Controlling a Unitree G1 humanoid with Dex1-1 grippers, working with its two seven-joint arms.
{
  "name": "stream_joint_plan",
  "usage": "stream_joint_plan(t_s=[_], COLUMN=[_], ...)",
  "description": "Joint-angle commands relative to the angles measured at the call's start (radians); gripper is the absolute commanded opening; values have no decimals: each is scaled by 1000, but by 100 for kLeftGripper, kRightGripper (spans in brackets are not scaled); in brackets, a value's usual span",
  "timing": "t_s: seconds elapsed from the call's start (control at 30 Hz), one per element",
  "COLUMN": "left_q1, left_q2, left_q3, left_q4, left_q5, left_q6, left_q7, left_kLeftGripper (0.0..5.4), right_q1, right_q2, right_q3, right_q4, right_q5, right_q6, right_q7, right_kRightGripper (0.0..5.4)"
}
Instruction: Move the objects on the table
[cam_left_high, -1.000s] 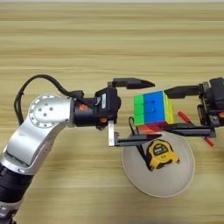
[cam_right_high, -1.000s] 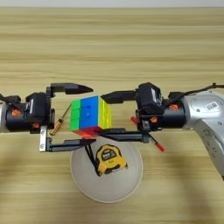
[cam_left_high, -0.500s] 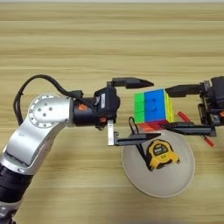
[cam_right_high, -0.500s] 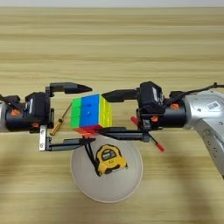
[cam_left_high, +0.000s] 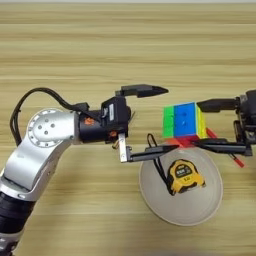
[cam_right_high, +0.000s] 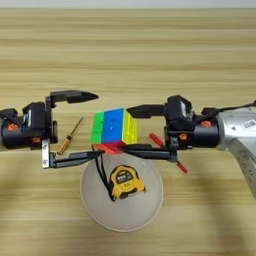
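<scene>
Wooden table (cam_left_high: 125, 45) lies beneath a puzzle cube (cam_right_high: 114, 127) between two tools: left tool (cam_left_high: 157, 120) beside it, right tool (cam_right_high: 131, 131) flanking it.

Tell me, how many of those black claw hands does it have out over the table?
2. The left gripper is open just left of the puzzle cube; the right gripper is closed on its right side, above the plate.
</scene>
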Motion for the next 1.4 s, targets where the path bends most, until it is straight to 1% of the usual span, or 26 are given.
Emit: stream_joint_plan(t_s=[0.03,0.27,0.37,0.47,0.6,0.7,0.87,1.03,1.1,1.17,1.27,1.4], left_q1=[5,20,35,41,44,50,61,71,71,68,63,65], left_q2=[-1,-10,-12,-15,-18,-21,-28,-39,-38,-38,-39,-38], left_q3=[17,34,38,44,48,49,72,85,86,86,85,95], left_q4=[6,26,40,48,52,50,56,72,78,84,87,100], left_q5=[-6,-7,-1,1,-1,-3,-8,0,2,4,4,7], left_q6=[-16,-33,-48,-53,-57,-60,-68,-80,-83,-86,-89,-94], left_q7=[6,18,24,29,36,42,63,82,84,86,89,99], left_kLeftGripper=[540,540,540,540,540,540,540,540,540,540,540,540], right_q1=[11,23,28,17,-8,-15,-60,-119,-146,-166,-165,-161], right_q2=[-30,-45,-35,-18,3,13,20,55,84,108,133,151], right_q3=[-24,-62,-71,-84,-69,-53,-44,-58,-79,-87,-66,-37], right_q4=[28,119,179,237,309,363,466,540,572,601,634,657], right_q5=[-30,-69,-102,-134,-208,-255,-336,-381,-382,-393,-436,-488], right_q6=[-28,-68,-94,-118,-122,-125,-105,-55,-13,7,6,9], right_q7=[4,-1,-27,-71,-169,-209,-301,-418,-489,-550,-616,-662], right_kRightGripper=[331,331,331,331,331,331,331,331,331,331,331,331])
